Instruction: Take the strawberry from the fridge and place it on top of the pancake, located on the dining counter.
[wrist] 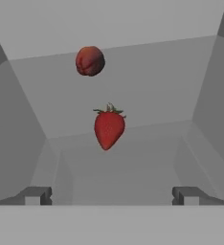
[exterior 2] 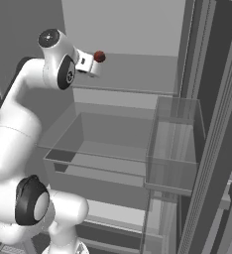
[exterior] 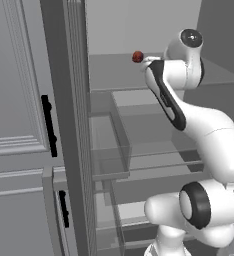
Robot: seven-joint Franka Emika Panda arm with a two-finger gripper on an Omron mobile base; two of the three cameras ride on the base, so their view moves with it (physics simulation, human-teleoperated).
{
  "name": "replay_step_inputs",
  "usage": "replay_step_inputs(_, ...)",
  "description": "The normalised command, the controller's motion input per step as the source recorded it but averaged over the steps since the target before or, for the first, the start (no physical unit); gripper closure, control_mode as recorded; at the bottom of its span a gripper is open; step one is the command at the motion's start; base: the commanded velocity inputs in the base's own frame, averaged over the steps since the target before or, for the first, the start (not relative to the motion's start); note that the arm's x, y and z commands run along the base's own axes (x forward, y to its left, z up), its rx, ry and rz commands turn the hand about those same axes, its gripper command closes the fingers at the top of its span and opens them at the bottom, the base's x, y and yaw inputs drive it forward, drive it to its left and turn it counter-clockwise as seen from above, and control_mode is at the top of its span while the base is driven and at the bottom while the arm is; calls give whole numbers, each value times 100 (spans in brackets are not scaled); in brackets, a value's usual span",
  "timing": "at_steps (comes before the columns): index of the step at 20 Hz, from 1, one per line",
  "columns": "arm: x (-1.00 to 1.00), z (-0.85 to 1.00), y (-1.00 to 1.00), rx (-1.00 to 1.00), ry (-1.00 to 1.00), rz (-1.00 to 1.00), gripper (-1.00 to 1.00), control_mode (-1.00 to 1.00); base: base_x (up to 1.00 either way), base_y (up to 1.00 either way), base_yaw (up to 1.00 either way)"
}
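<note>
The strawberry [wrist: 109, 127], bright red with a green top, lies on a light grey shelf inside the open fridge [exterior: 59, 75], a short way ahead of my gripper [wrist: 112, 196]. The jaws stand wide open with nothing between them, and the berry sits centred between the two fingertips [wrist: 37, 195] but well beyond them. In the base views my white hand [exterior 2: 87, 63] reaches in at the upper shelf level. The pancake and the dining counter are out of view.
A larger dark red round fruit [wrist: 90, 61] [exterior: 137, 57] [exterior 2: 99, 56] rests behind the strawberry, to its left. Clear glass bins [exterior 2: 172, 149] and a glass drawer [exterior 2: 98, 136] sit below the shelf. In the left base view the fridge door edge [exterior 2: 217, 124] stands left of centre; a panelled cabinet [exterior: 19, 100] at left.
</note>
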Motion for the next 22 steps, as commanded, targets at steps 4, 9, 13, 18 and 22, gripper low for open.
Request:
replay_step_inputs(4,51,-9,-7,0,0,0,-100,-100,0,0,0)
replay_step_inputs(9,26,-18,0,-1,0,0,-100,-100,0,0,0)
replay_step_inputs(13,37,-15,0,0,0,0,-100,-100,0,0,0)
replay_step_inputs(18,38,-7,0,0,0,0,-100,-100,0,0,0)
replay_step_inputs(22,49,-9,0,0,0,0,-100,-100,0,0,0)
